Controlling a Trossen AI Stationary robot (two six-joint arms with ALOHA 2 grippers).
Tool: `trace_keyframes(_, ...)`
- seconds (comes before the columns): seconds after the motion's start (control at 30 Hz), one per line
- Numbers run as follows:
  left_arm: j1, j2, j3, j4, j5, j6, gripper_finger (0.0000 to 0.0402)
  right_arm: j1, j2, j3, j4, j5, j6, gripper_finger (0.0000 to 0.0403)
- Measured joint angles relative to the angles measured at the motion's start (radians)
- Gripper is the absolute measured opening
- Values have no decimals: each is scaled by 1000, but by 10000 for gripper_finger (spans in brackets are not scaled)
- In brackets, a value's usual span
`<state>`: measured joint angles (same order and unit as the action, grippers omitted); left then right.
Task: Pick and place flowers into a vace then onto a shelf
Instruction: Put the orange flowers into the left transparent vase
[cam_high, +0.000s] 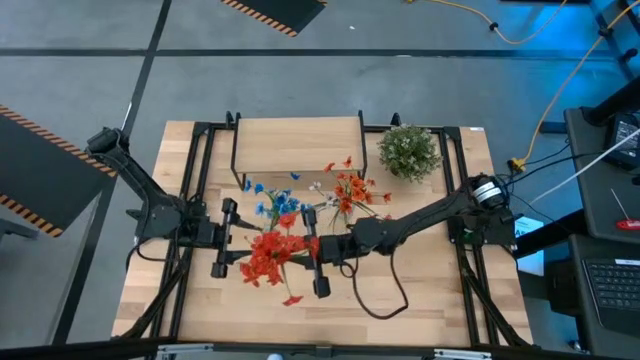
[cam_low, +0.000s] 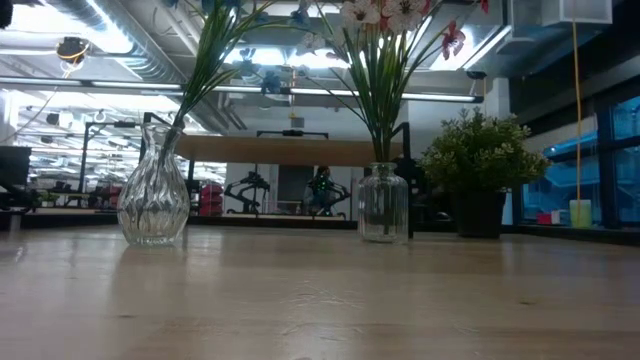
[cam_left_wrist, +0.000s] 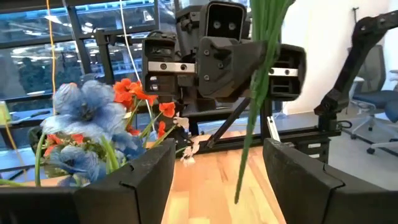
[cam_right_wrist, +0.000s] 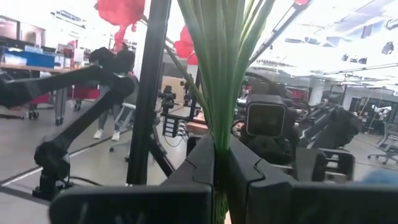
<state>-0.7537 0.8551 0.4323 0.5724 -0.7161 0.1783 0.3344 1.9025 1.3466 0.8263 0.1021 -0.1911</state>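
Note:
My right gripper (cam_high: 305, 262) is shut on the red sprig (cam_high: 268, 255), held in the air above the middle of the table. My left gripper (cam_left_wrist: 217, 180) is open and faces it from the table's left; the sprig's green stems (cam_left_wrist: 255, 93) hang just beyond its fingers, untouched. The blue sprig (cam_high: 275, 205) stands with its stems in a fluted glass vase (cam_low: 152, 200). The orange-red sprig (cam_high: 350, 190) and the small white sprig (cam_high: 318, 188) stand in a second glass vase (cam_low: 383, 203). The shelf (cam_high: 298, 150) stands at the far edge. My right gripper pinches the red sprig's bundle of green stems (cam_right_wrist: 219, 163) between its two fingers, which lie across the stems. It comes in level from the table's right. The sprig is upright and lifted clear, its red blooms (cam_right_wrist: 121, 9) above the fingers and its stem ends (cam_left_wrist: 239, 198) hanging free.
A round bushy green plant in a dark pot (cam_high: 408, 150) stands at the far right, beside the shelf. Both vases stand between the shelf and the grippers. The near half of the wooden table (cam_high: 420, 300) holds only a looping black cable (cam_high: 385, 305).

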Motion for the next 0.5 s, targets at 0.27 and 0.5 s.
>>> trace_keyframes(0.27,38,77,61,2,61,-26,238,-5,37,33,-1,1,6,11)
trace_keyframes(0.5,80,157,111,1,117,-37,237,-5,37,34,0,1,7,11)
